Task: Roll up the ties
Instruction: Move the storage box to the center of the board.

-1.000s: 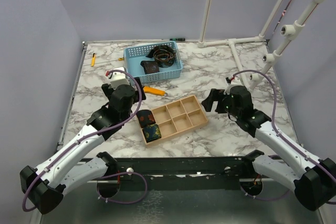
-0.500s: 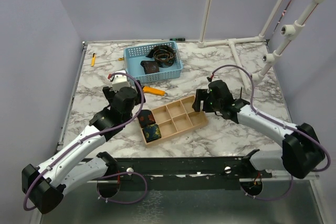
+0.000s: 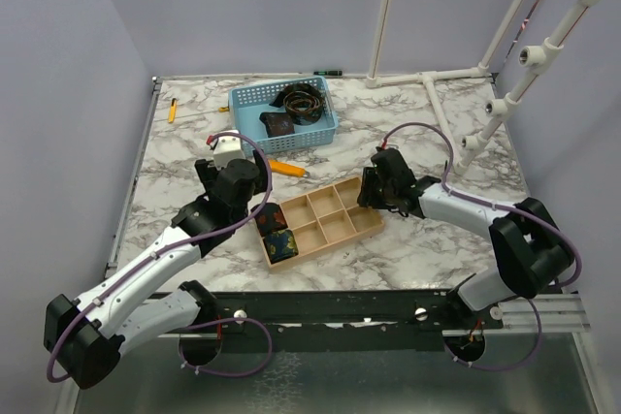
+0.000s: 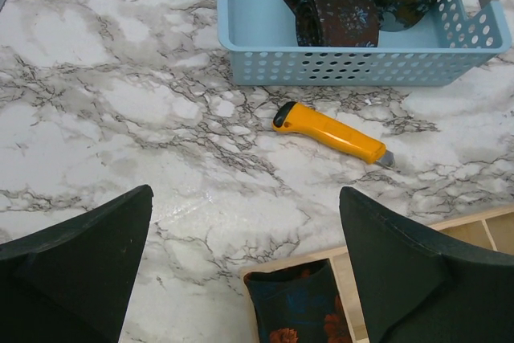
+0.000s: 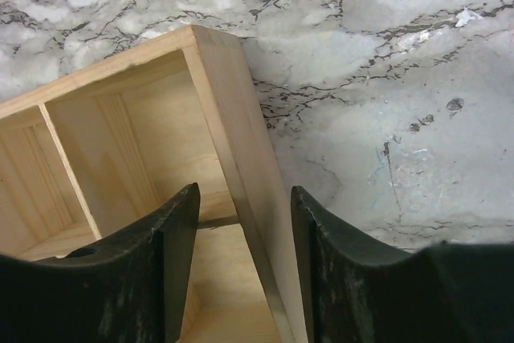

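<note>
I'm seeing two rolled dark patterned neckties [image 3: 270, 217] sitting in the left-end compartments of the light wooden divider tray [image 3: 340, 228]; the other compartments are holding nothing. Beyond the tray, a blue perforated plastic basket [image 3: 247, 113] is holding another dark rolled tie [image 4: 331, 14] and a loose dark tie tangle [image 3: 303, 101], so I'm judging the rolling partly done. The left gripper [image 4: 245, 198] is hanging wide open and holding nothing over the tray's left end. The right gripper [image 5: 245, 190] is straddling the tray's right end wall, part open with gaps showing, gripping nothing.
</note>
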`<act>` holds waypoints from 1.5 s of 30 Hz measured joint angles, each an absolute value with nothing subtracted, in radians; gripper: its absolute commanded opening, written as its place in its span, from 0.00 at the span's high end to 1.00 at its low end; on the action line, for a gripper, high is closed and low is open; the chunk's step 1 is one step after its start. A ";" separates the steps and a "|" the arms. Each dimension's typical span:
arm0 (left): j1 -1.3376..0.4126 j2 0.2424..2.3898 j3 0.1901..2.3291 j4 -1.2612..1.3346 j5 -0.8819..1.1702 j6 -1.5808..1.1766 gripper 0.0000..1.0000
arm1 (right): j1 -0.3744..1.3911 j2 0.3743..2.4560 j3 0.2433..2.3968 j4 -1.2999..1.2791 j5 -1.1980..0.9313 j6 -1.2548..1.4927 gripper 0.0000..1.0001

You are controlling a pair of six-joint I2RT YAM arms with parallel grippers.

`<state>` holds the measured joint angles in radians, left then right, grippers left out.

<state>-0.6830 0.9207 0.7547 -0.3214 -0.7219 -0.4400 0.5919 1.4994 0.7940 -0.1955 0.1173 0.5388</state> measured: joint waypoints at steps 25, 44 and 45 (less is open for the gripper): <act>-0.683 0.916 0.755 -0.332 -0.722 -0.440 0.01 | 0.727 1.617 0.806 0.001 0.070 0.930 0.80; -0.683 0.862 0.755 -0.332 -0.723 -0.440 0.01 | 0.883 2.066 1.360 -0.054 -0.011 1.129 0.45; -0.683 0.861 0.755 -0.332 -0.723 -0.440 0.01 | 0.885 2.097 1.400 -0.054 -0.044 1.110 0.37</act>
<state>-0.6830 0.8608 0.7551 -0.3317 -0.7227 -0.4400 0.8848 2.0972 1.4002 -0.0540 -0.0437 1.1095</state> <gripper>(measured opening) 0.990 0.406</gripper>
